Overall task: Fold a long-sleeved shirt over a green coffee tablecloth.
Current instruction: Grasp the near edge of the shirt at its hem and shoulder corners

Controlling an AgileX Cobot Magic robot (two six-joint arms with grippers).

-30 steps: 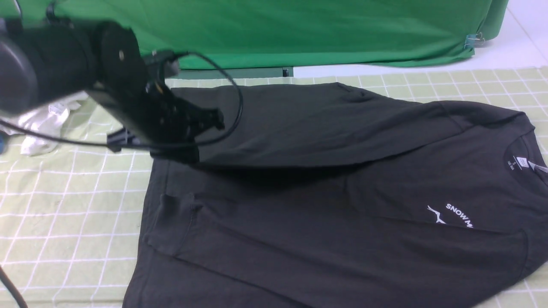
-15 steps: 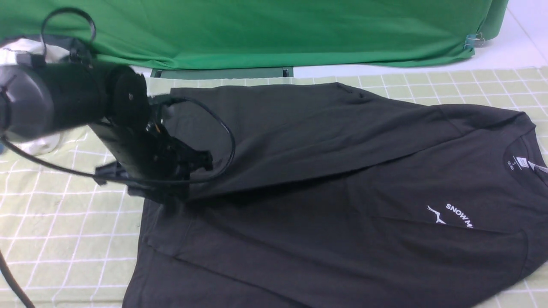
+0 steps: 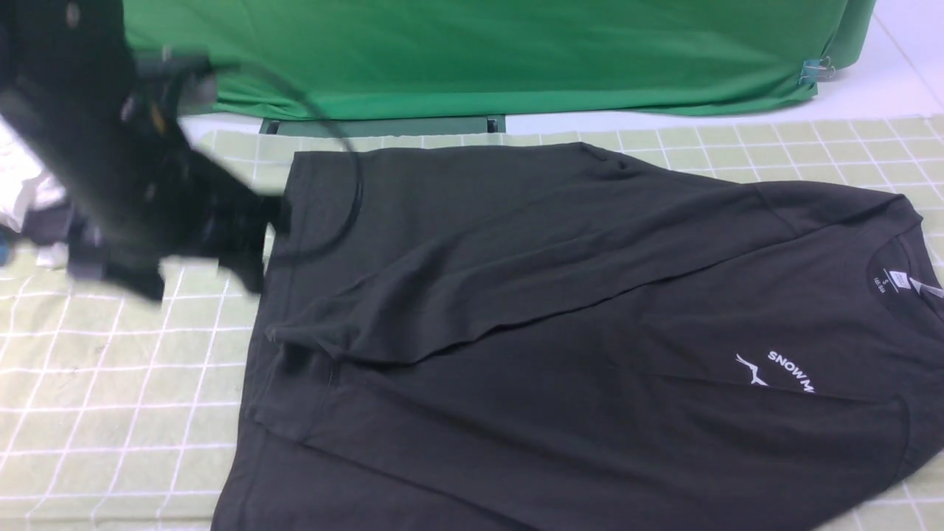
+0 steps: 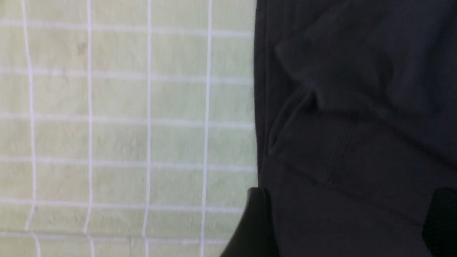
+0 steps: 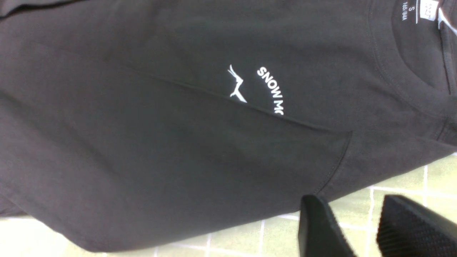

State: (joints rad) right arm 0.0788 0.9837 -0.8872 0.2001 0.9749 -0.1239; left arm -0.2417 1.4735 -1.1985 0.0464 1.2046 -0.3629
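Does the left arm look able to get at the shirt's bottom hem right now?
Likely yes. The left gripper is open, empty and close beside the hem of the shirt. Only tablecloth and flat fabric lie there, so nothing blocks it.

Shirt (image 3: 590, 295): matt black knit cloth, white printed lettering. Tablecloth (image 3: 110, 383): matt pale green cloth, faintly creased. Backdrop (image 3: 479, 51): smooth green cloth. Right gripper (image 5: 353, 203): black plastic, one finger finely textured
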